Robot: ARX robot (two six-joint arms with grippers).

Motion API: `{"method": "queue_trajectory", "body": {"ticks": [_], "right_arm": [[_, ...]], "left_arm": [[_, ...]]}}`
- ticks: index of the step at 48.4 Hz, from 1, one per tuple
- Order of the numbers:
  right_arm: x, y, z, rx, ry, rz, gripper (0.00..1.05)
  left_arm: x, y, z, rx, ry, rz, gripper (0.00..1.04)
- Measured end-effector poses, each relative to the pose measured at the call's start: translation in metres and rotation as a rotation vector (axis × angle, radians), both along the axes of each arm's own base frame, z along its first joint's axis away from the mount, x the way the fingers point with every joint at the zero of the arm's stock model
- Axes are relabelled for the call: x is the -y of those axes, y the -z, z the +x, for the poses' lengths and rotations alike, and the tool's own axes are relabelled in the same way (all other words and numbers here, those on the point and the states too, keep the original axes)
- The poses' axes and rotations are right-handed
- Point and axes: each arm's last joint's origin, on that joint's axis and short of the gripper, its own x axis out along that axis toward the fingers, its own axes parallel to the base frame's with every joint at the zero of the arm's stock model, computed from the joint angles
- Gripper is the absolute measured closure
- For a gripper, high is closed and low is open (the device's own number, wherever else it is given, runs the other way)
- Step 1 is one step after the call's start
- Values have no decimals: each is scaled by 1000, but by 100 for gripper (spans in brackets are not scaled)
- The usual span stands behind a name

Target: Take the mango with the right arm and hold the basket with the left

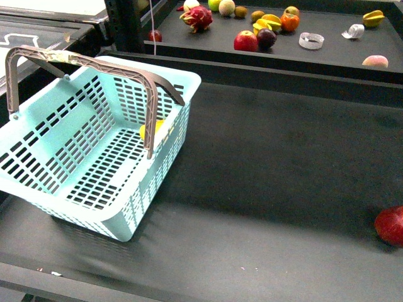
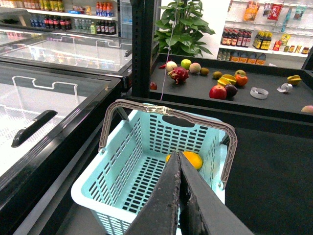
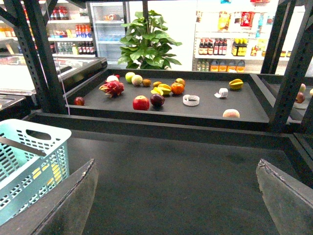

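Observation:
The light turquoise basket [image 1: 189,78] stands on the left of the black table, with its taped grey-brown handle [image 1: 82,61] raised. The yellow mango [image 1: 154,129] lies inside it against the far right wall. In the left wrist view my left gripper [image 2: 177,155] is shut with nothing in it, hanging over the basket [image 2: 85,188] with its tips in front of the mango [image 2: 193,159]. My right gripper [image 3: 176,166] is open and empty over bare table, to the right of the basket [image 3: 34,156]. Neither gripper shows in the front view.
A raised back shelf [image 1: 327,56] holds several fruits, among them a red apple [image 1: 245,41], a dragon fruit [image 1: 197,17] and a star fruit [image 1: 271,24]. A dark red fruit [image 1: 390,225] lies at the table's right edge. A glass-topped freezer [image 2: 49,98] stands left of the basket.

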Motion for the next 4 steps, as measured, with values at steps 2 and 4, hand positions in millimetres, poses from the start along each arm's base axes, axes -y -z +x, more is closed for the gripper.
{"method": "queue_trajectory", "body": {"ticks": [2, 4], "right_arm": [[0, 0, 0, 0, 0, 0, 8], [0, 0, 0, 0, 0, 0, 8]], "left_arm": [[0, 0, 0, 0, 0, 0, 103], [0, 0, 0, 0, 0, 0, 103]]}}
